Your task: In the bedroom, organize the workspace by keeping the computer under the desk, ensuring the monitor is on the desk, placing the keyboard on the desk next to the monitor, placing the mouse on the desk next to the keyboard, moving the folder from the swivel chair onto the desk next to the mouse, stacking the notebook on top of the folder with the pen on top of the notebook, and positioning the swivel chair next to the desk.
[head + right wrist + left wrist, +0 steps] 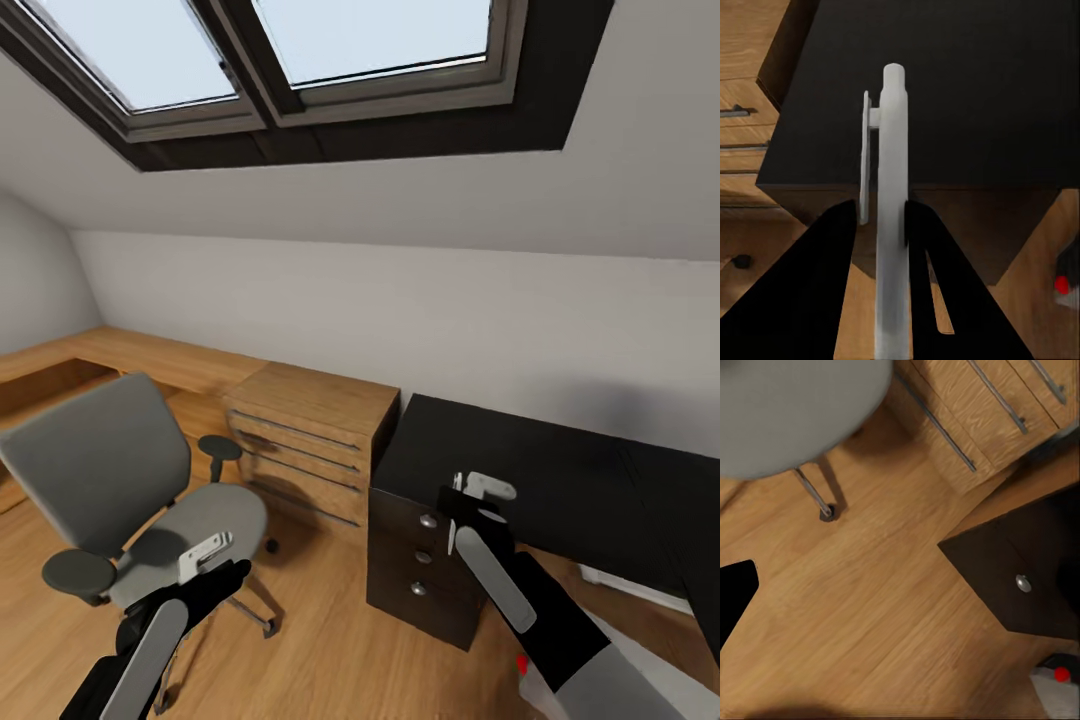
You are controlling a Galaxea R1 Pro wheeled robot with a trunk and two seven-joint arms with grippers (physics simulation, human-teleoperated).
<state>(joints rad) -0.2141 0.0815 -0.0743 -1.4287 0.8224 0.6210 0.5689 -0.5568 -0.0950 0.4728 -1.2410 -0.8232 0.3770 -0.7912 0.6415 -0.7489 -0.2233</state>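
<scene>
R gripper (pixel 879 225) is clamped on the pen (pixel 891 210), fingers tight on both sides of the white barrel w/ its clip; pen's clicker end points out over the black top of the desk (pixel 560 470), near the dark drawer unit (pixel 425 570). L gripper (pixel 205 560) hangs low by the swivel chair (pixel 120 480); can't tell its jaw state, prob. holding nothing but the view's poor. Chair sits on wood floor (pixel 892 607) beside the light-wood drawer chest (pixel 310 440), well apart from desk.
</scene>
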